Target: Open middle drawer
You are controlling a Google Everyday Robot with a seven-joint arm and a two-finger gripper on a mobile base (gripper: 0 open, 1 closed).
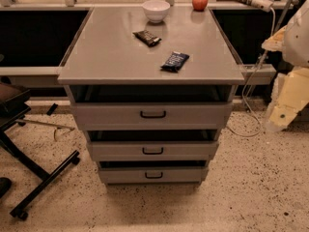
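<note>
— Where is the middle drawer (120, 151) seen?
— Between top drawer (111, 115) and bottom drawer (120, 175), below the worktop (111, 52). The end effector (284, 111) is held well to the right; its state cannot be told. A neighbouring handle could be hooked through misalignment.

No legible text on blue wrapper (175, 61) or black wrapper (147, 37); hand (285, 111) at right edge.

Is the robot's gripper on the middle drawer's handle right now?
No: the gripper hangs at the right edge of the view, well apart from the middle drawer and its black loop handle.
</note>
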